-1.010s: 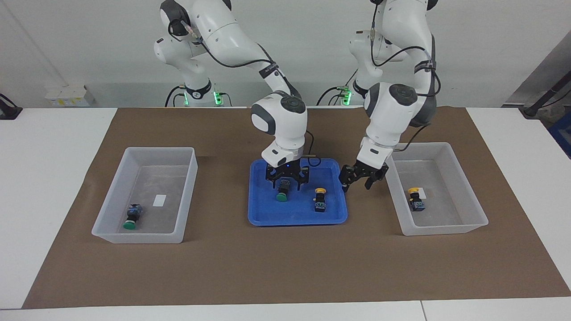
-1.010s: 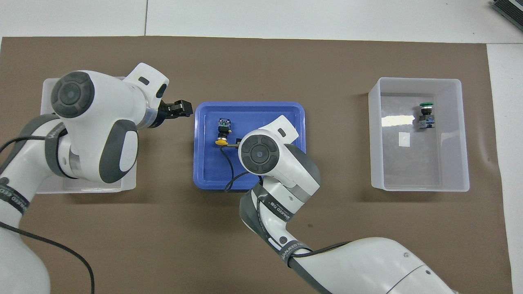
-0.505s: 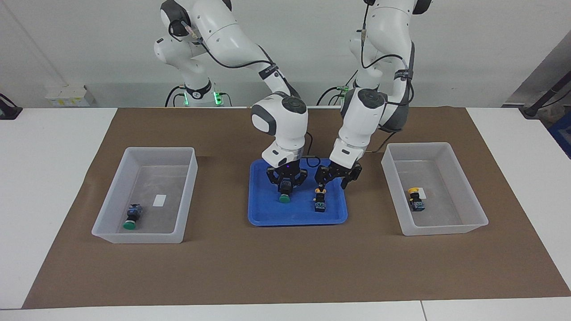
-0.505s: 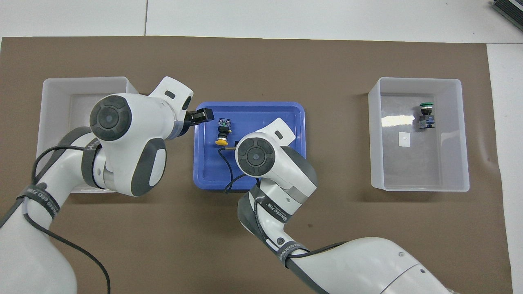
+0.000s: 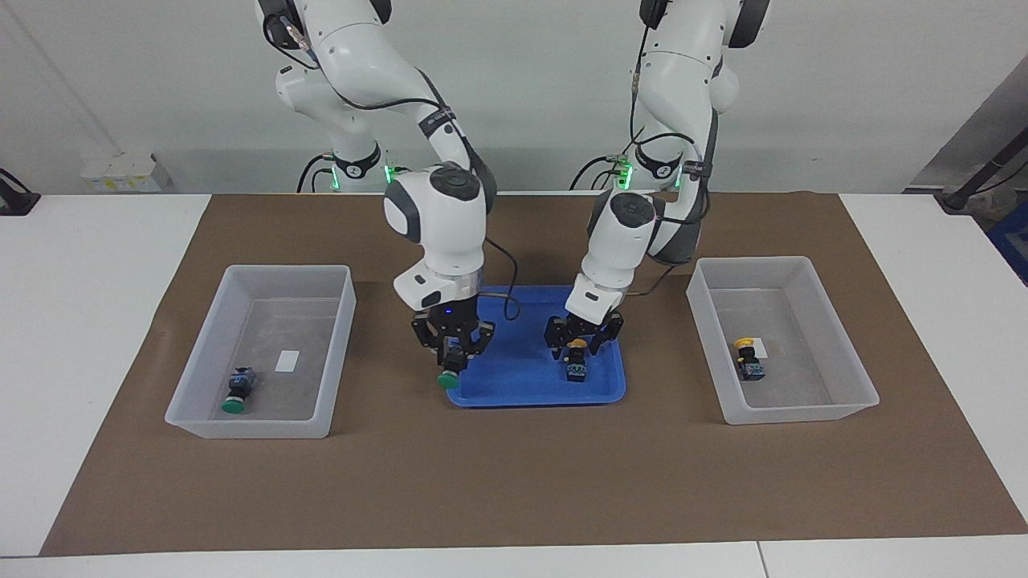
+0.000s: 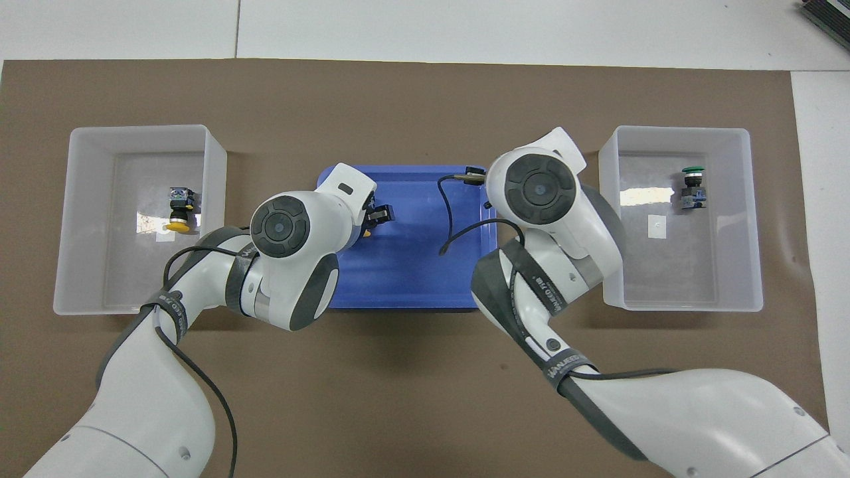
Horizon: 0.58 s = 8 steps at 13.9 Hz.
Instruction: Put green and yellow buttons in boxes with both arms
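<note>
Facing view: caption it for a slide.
Right tool lifts green button off tray; left tool at yellow button.

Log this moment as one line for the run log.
right gripper: holds green button, over tray edge | left gripper: around yellow button in tray

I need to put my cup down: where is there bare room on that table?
The widest bare patch is the brown mat, farther from the robots than the blue tray and both boxes. Crowded: the tray, with the right claw holding a green button and the left claw at a yellow button.
</note>
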Available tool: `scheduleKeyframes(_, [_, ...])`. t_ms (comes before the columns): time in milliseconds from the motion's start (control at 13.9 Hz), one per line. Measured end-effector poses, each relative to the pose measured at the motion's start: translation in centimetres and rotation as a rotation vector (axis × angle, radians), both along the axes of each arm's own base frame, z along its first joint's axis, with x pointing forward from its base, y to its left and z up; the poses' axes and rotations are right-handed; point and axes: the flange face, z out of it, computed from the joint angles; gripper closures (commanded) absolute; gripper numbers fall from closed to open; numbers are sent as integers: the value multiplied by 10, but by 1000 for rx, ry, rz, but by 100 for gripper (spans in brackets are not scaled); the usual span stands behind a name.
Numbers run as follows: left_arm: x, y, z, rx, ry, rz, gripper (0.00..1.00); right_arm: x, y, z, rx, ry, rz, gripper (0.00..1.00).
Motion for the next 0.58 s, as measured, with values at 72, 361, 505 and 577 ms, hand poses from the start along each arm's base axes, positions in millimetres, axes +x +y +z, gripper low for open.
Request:
scheduleKeyframes(72, [0, 0, 0, 0, 0, 0, 84, 6, -22, 11, -12, -2, -4, 100])
scheduleKeyframes(361, [0, -1, 0, -1, 0, 1, 100, 21, -96, 45, -56, -18, 26, 100])
scheduleKeyframes(505, [1, -1, 3, -2, -3, 1, 100, 20, -121, 47, -78, -1, 42, 100])
scheduleKeyframes(577, [3, -1, 7, -2, -2, 2, 100, 18, -132, 45, -89, 11, 54, 100])
